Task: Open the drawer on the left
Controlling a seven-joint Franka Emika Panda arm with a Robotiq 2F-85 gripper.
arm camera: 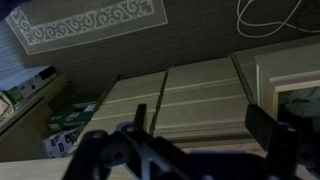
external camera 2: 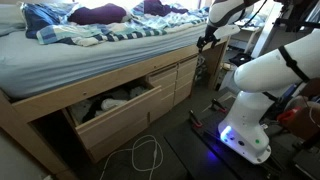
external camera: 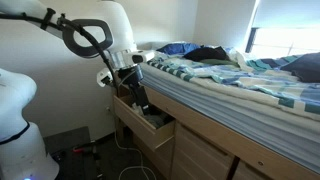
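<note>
The drawer [external camera 2: 112,108] is a wide light-tan wooden one in the bed frame. It stands pulled out, with white and dark clothes showing inside. My gripper [external camera 2: 204,42] is far from it, up at the end corner of the bed beside the mattress edge. It also shows in an exterior view [external camera: 137,90] and in the wrist view [arm camera: 202,125]. Its fingers are spread apart with nothing between them. The wrist view looks onto flat closed wooden drawer fronts [arm camera: 190,95] with clothes showing in an open drawer at the right.
A smaller upper drawer [external camera 2: 165,78] next to the wide one sits closed. An open drawer [external camera: 152,124] lies farther along the bed from my gripper. A white cable [external camera 2: 145,155] loops on the floor. The robot base [external camera 2: 245,135] stands beside the bed's long side. Boxes [arm camera: 62,135] lie on the floor.
</note>
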